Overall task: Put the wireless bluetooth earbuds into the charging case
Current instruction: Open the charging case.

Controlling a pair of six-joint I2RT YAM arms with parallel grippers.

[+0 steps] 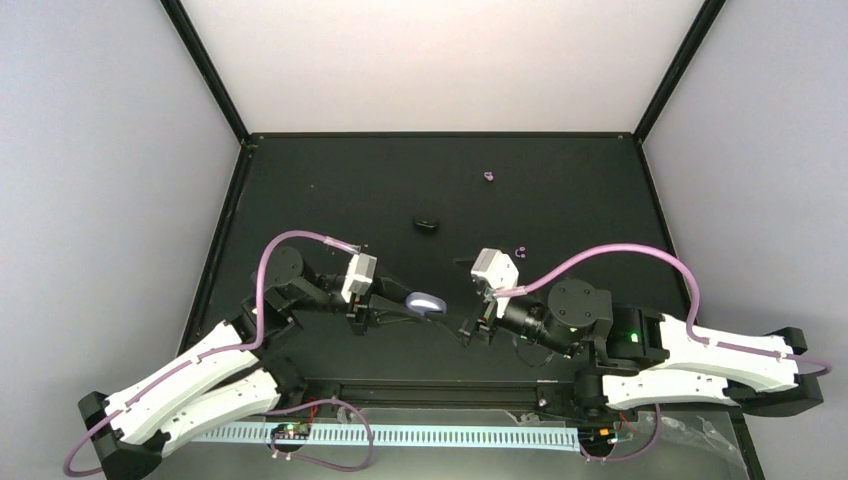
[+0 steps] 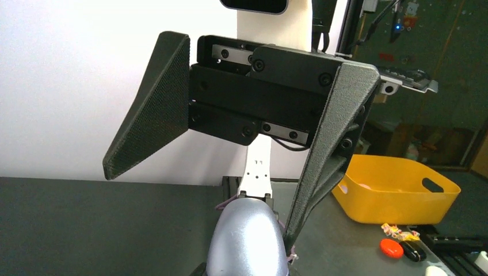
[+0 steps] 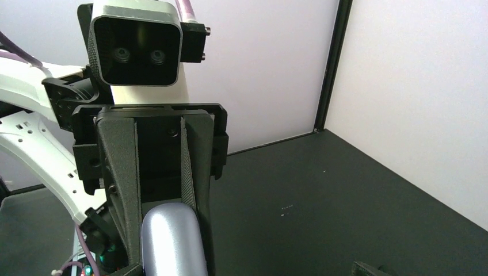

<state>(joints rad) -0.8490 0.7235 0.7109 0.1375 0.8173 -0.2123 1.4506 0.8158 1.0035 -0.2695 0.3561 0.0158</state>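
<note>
The charging case (image 1: 428, 303) is a closed, glossy lavender-grey pebble held above the mat's near middle. My left gripper (image 1: 412, 304) is shut on it. The right wrist view shows the left gripper's fingers (image 3: 194, 172) pressed against both sides of the case (image 3: 171, 241). My right gripper (image 1: 462, 305) faces it from the right, open wide. In the left wrist view one of its fingers (image 2: 328, 167) stands just beside the case (image 2: 247, 241), and the other is well off to the left. Two tiny purple earbuds lie on the mat, one far back (image 1: 489, 176), one behind the right wrist (image 1: 520, 251).
A small black oval object (image 1: 428, 223) lies on the mat behind the grippers. Dark frame rails border the black mat (image 1: 330, 190). Off the table, the left wrist view shows a yellow bin (image 2: 397, 190) with small red and black items (image 2: 392, 248) beside it.
</note>
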